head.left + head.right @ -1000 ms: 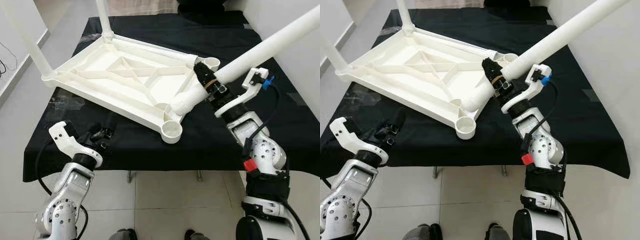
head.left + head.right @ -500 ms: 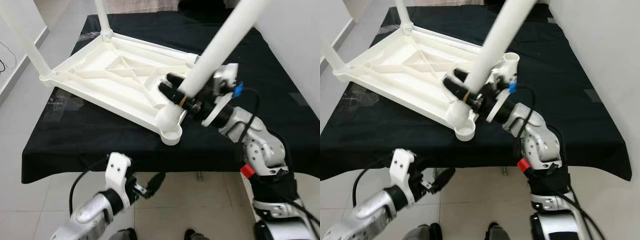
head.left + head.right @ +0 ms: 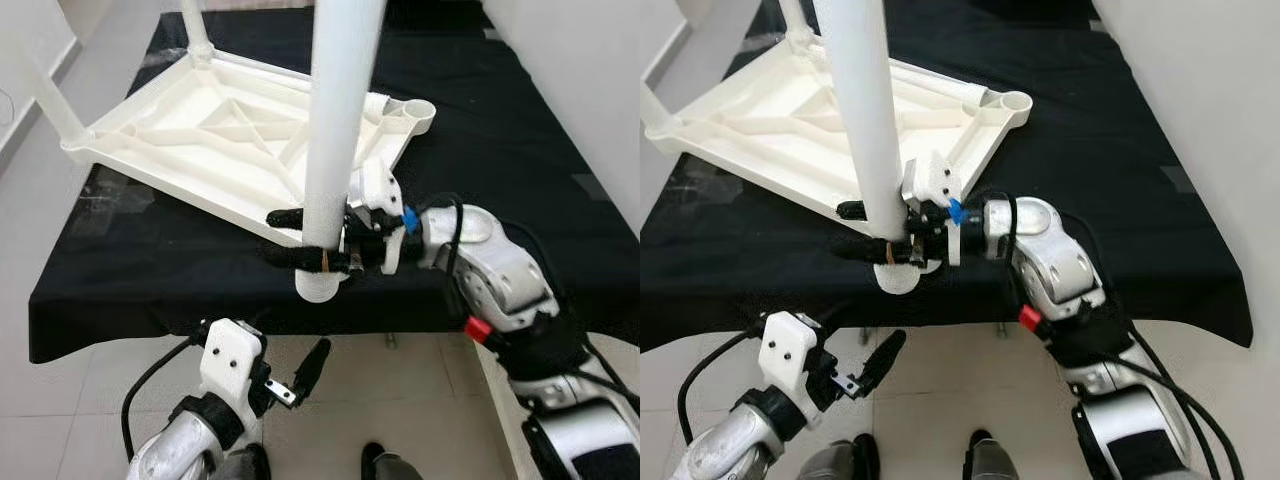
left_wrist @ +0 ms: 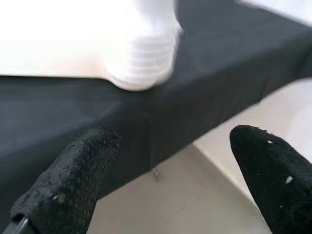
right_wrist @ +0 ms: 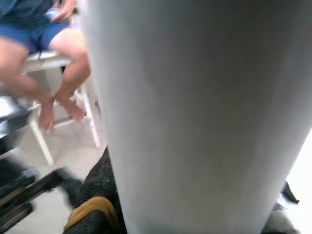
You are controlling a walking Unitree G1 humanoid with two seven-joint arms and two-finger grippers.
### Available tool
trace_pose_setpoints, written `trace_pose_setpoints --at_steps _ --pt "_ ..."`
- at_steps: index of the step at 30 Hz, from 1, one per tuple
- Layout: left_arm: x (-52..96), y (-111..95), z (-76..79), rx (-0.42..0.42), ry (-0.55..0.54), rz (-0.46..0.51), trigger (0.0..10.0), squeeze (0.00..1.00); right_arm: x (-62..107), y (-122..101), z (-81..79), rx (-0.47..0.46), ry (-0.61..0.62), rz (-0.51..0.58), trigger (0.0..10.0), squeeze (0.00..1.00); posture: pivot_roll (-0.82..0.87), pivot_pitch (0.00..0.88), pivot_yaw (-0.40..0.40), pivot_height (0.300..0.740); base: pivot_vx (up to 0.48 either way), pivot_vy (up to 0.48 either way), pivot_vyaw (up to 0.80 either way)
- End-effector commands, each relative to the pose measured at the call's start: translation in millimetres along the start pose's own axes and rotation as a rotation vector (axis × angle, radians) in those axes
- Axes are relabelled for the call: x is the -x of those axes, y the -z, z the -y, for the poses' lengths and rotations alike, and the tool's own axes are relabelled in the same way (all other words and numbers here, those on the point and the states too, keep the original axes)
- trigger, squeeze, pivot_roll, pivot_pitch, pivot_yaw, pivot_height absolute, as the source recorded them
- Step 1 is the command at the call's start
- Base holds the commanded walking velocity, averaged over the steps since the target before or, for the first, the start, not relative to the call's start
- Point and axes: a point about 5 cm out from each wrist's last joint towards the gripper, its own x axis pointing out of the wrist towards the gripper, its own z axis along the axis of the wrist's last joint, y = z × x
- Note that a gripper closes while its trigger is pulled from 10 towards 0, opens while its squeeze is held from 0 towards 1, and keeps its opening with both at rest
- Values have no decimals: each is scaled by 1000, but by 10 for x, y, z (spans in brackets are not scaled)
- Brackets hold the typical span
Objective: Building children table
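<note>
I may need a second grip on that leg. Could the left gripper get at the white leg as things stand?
Probably yes. The left gripper hangs open below the table edge, and the white leg, held upright by the right gripper at the near corner socket, stands just above it with nothing between.

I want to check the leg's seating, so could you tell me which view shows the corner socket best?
The left wrist view: the socket is close, but its opening is out of sight. Both eye views show it partly hidden by the leg and right gripper. The right wrist view shows the leg.
</note>
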Motion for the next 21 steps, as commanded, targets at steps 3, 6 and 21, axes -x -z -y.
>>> trace_pose_setpoints --at_steps 3,6,21 --pt "75 2 42 -38 -8 4 10000 0 79 -174 113 -12 -3 97 10000 0 22 374 -4 740 0 0 0" --pt "125 -22 83 -44 -1 19 10000 0 104 -238 214 25 8 90 10000 0 37 398 1 740 0 0 0" --pt "155 -48 100 -36 12 29 10000 0 163 -344 110 91 -185 61 10000 0 63 431 18 740 0 0 0"
